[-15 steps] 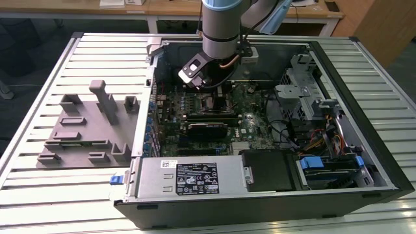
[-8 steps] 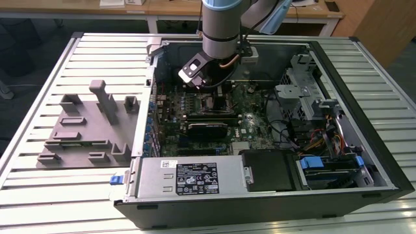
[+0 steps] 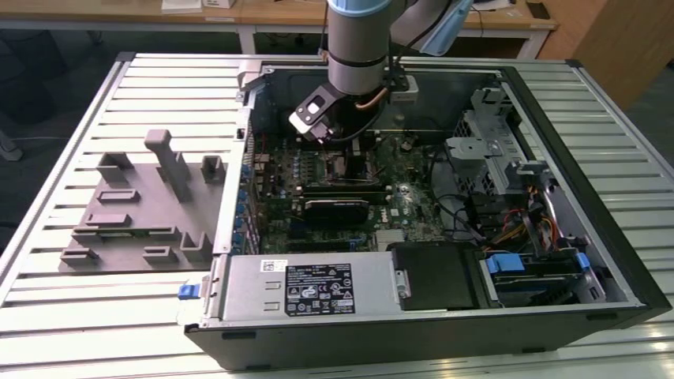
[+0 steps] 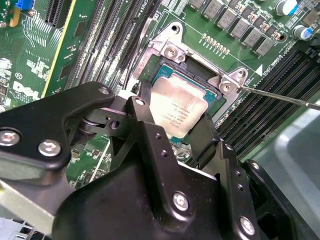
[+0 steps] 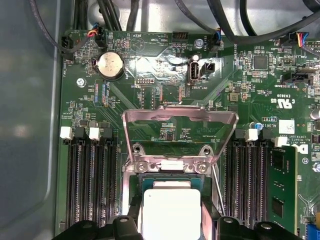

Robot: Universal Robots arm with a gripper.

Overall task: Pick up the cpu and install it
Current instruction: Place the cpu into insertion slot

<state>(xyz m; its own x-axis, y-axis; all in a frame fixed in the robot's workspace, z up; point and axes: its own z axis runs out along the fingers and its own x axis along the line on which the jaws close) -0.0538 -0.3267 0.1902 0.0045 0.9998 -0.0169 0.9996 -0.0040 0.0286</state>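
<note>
While the gripper (image 4: 176, 125) holds the cpu (image 4: 175, 106) by two opposite edges, about half open, right over the open socket (image 4: 197, 67) with its metal frame (image 5: 180, 113) raised, the installing step seems in hand, and seating, I judge, needs it kept flat and square.

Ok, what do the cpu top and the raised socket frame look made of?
The cpu top: metal, matte silvery, with a soft even sheen. The socket frame: probably bare steel, shiny, with bright glints along its edges.
</note>
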